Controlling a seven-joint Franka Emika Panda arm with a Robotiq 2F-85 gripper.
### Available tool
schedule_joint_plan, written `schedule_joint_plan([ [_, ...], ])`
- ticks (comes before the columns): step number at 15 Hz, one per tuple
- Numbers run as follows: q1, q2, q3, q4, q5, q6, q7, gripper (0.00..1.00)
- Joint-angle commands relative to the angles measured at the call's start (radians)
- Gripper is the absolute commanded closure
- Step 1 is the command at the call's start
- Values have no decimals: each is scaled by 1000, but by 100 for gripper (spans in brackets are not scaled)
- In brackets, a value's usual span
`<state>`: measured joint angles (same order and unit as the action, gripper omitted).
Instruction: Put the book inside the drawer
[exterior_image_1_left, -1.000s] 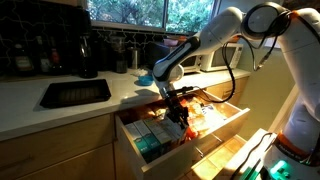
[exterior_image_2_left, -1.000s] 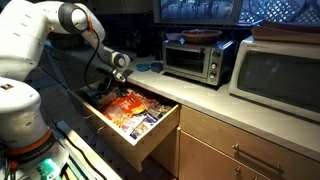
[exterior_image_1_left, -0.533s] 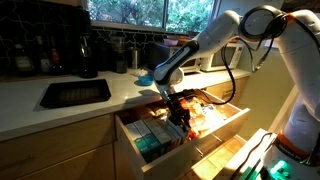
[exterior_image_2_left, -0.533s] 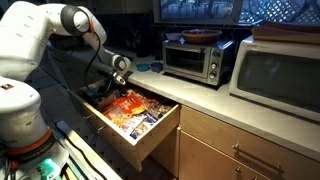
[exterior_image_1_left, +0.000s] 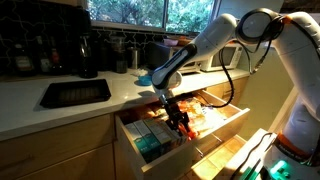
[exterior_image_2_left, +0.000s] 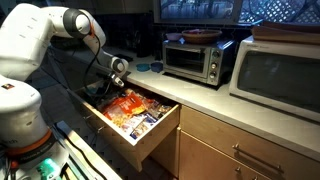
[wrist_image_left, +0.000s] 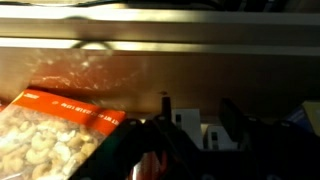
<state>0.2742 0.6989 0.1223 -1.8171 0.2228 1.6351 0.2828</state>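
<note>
The wide light-wood drawer (exterior_image_1_left: 127, 152) (exterior_image_2_left: 158, 140) is pulled open under the counter, with orange and green packets inside. My gripper (exterior_image_1_left: 180, 122) (exterior_image_2_left: 110, 85) reaches down into it. In the wrist view the two dark fingers (wrist_image_left: 197, 122) stand a narrow gap apart. A pale, thin-edged thing that I take for the book (wrist_image_left: 195, 128) sits between them. Its blue cover does not show, and the book cannot be made out in either exterior view. The drawer's wooden wall (wrist_image_left: 200, 60) is right in front, and an orange nut packet (wrist_image_left: 50, 125) lies to the left.
A blue bowl stands on the counter behind the drawer. A toaster oven (exterior_image_2_left: 195, 58) and a microwave (exterior_image_2_left: 280, 75) stand further along. A dark tray sits on the counter. A lower wooden drawer (exterior_image_1_left: 235, 155) is closed.
The gripper has shifted slightly down and back inside the drawer. Its fingers have also opened wider.
</note>
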Motion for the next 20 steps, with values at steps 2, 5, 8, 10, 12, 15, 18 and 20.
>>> schedule_joint_plan([
  [2,-4,-48,0,-31,4,37,7,7],
  [5,-13,-117,5,-67,12,82,-11,0],
  [8,-25,-244,12,-159,27,196,-42,0],
  [10,-26,-341,12,-238,14,281,-54,0],
  [12,-28,-452,20,-331,5,368,-77,0],
  [15,-16,-615,29,-446,-42,471,-68,0],
  [18,-15,-780,49,-539,-114,532,-12,0],
  [20,-23,-884,67,-582,-177,543,49,0],
])
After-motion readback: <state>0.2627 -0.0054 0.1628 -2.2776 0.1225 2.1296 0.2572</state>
